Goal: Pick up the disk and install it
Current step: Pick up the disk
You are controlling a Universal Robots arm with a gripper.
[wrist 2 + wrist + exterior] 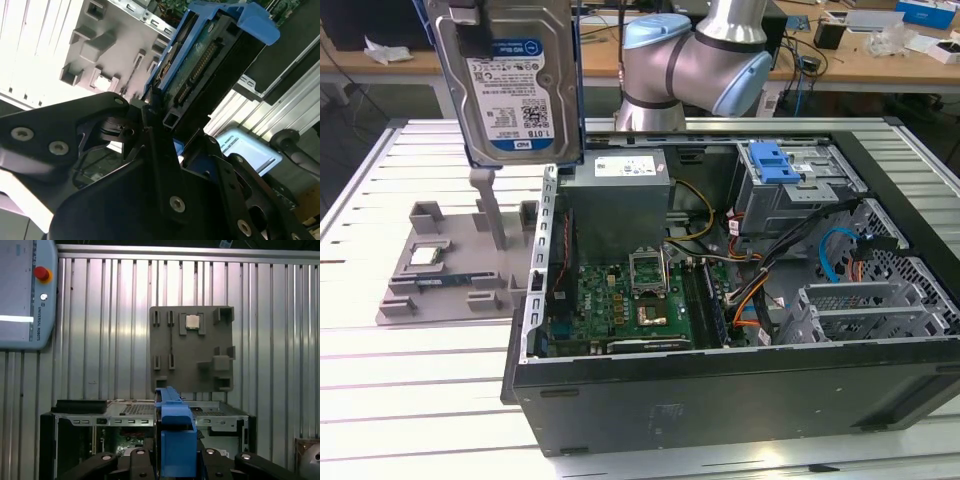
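The disk, a silver hard drive with a white-and-blue label in a blue bracket, hangs upright in the air above the table, at the exterior view's left of the open computer case. In the second wrist view my gripper is shut on the disk, black fingers clamped on its end with the connector side showing. The first wrist view shows the blue bracket edge-on between the fingers, above the case.
A grey parts fixture with a square processor chip lies on the slatted table beside the case. Inside the case are the motherboard, cables and a drive cage with a blue clip. A teach pendant lies at the table's edge.
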